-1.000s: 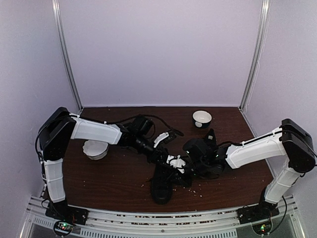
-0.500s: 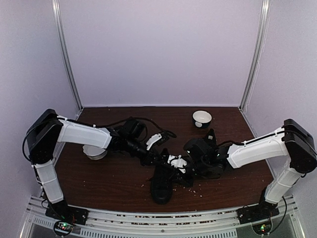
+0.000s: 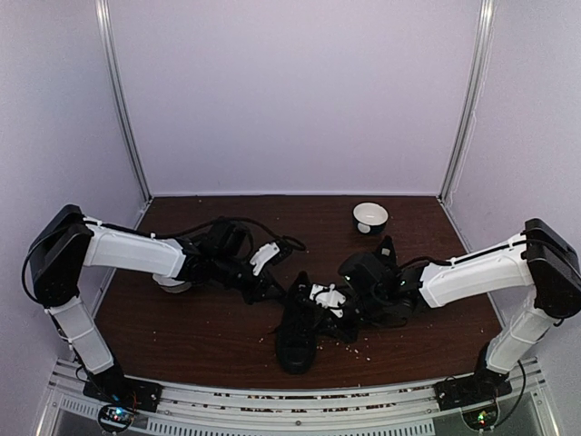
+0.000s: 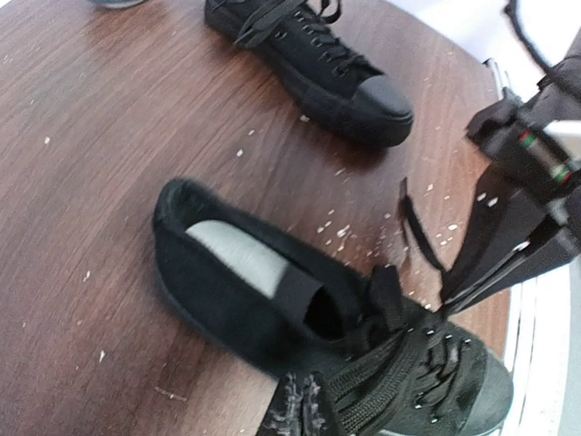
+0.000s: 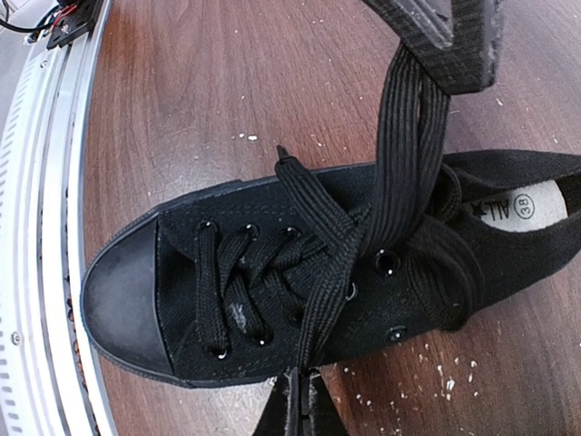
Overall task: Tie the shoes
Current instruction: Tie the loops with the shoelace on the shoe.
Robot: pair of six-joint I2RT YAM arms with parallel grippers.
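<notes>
One black shoe [image 3: 297, 331] lies toe toward the front edge; in the right wrist view this shoe [image 5: 182, 272] fills the middle. My left gripper [image 3: 275, 289] [image 4: 304, 411] is shut on one lace [image 5: 408, 154], which runs taut from the upper eyelets. From the other side my right gripper [image 3: 338, 304] [image 5: 304, 401] is shut on the other lace [image 5: 331, 282], low beside the shoe. The two laces cross over the tongue. A second black shoe [image 4: 313, 54] lies further right, mostly hidden under the right arm in the top view.
A white bowl [image 3: 369, 218] stands at the back right. Another white bowl [image 3: 172, 277] sits partly under the left arm. Pale crumbs [image 4: 336, 232] dot the brown table [image 3: 209, 327]. A metal rail [image 5: 36, 227] runs along the front edge.
My left gripper has shut on the lace and drawn back to the left, away from the shoe, pulling the lace tight. The right arm has barely moved.
</notes>
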